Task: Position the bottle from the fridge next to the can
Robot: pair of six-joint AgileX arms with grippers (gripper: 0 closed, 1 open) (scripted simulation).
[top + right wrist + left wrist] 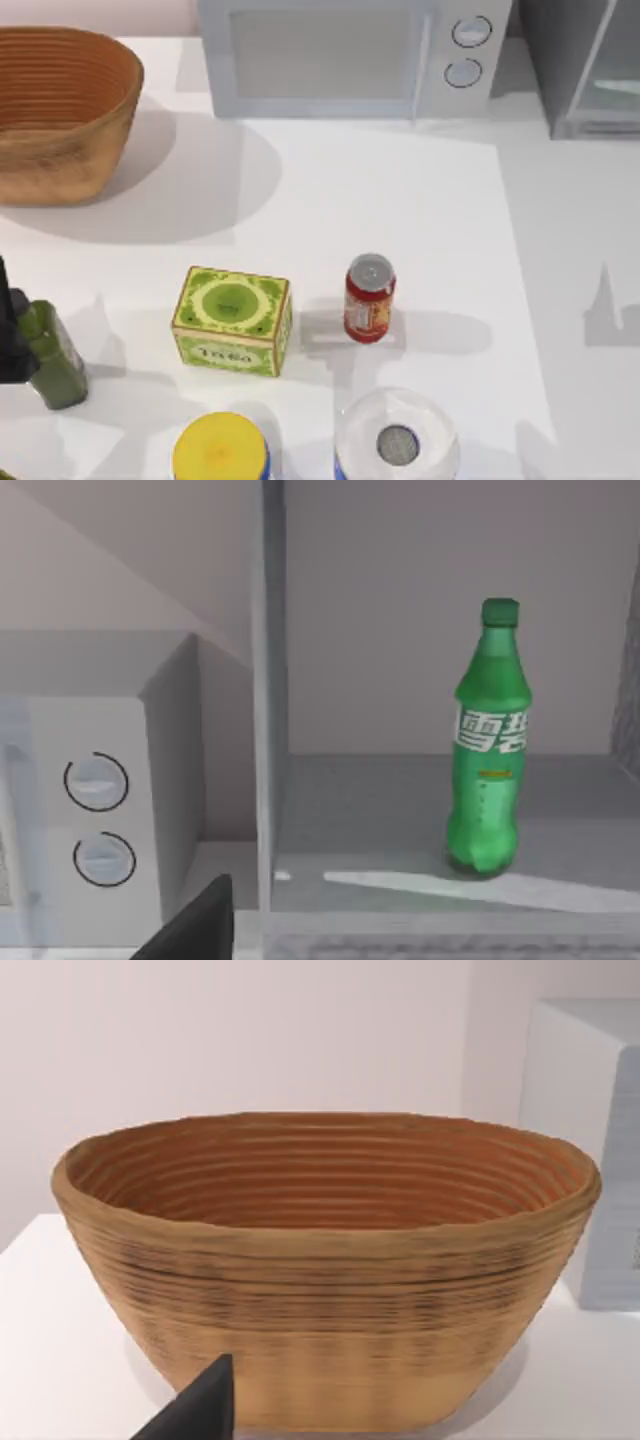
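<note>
Green bottle (490, 740) stands upright inside the open fridge (590, 70), at 1 o'clock from the can (369, 298). Tool states: cannot tell. Risk: a high or off-centre grasp topples the bottle.

Bottle (490, 740): stood upright inside my fridge (420, 810).
Can (369, 298): right of tea box (232, 320).
Microwave (350, 55): left of fridge.

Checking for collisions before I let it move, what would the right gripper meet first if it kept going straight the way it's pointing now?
Probably the fridge: the right wrist view looks straight into its open compartment, where the bottle stands upright a little to one side. The floor's front edge seems nearest, though depth is hard to judge.
</note>
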